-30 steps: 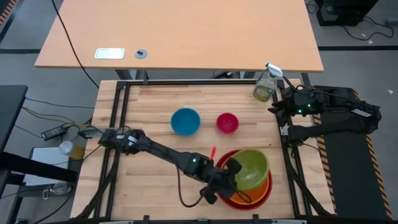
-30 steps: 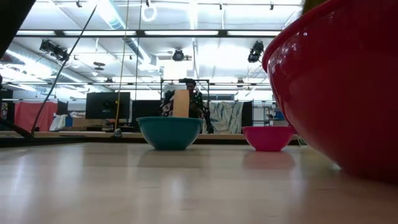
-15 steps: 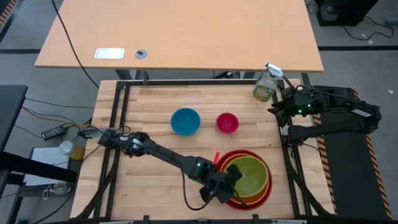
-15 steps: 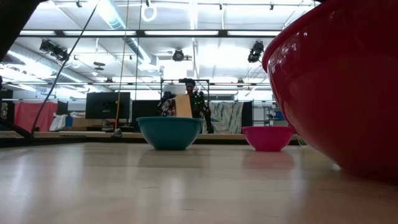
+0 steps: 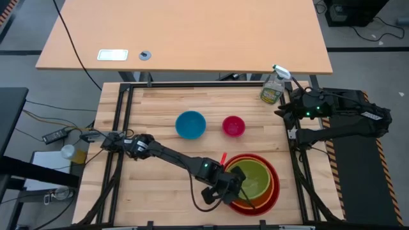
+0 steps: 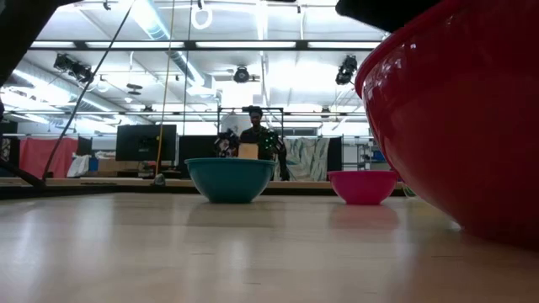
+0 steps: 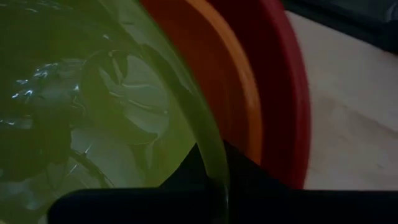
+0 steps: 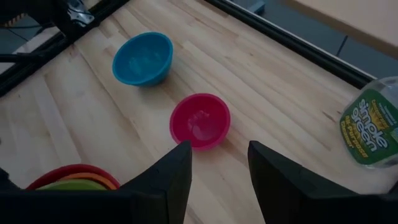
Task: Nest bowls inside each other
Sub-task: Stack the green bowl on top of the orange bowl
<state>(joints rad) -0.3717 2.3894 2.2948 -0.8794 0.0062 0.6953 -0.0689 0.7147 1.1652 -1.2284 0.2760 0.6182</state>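
At the table's near right a big red bowl [image 5: 271, 199] holds an orange bowl [image 5: 276, 185], and a green bowl [image 5: 254, 179] lies inside that. My left gripper [image 5: 234, 186] is shut on the green bowl at the side toward the table's left. A blue bowl [image 5: 190, 124] and a small pink bowl [image 5: 233, 126] stand on their bases mid-table, apart from each other. My right gripper [image 8: 217, 180] waits open at the table's right edge, above the wood, with nothing between its fingers. My left gripper pinches the green bowl's rim [image 7: 216, 157] on the side toward the table's left. One finger [image 7: 186, 177] is inside the bowl and one [image 7: 244, 173] outside, between the green and orange walls. The fingers slant down from the table's left. The bowl sits nearly level in the orange bowl.
A spray bottle [image 5: 273, 89] stands at the far right corner, close to my right arm. Black frame rails run along the table's left and right edges. Bare wood lies left of the blue bowl and along the near left. A person shows far behind the table in the low view.
My left gripper has gone down and a little toward the table's left, rolling its wrist. The green bowl, tilted and raised over the orange bowl a second ago, has come down into it and lies nearly level. The gripper stays shut on the rim.
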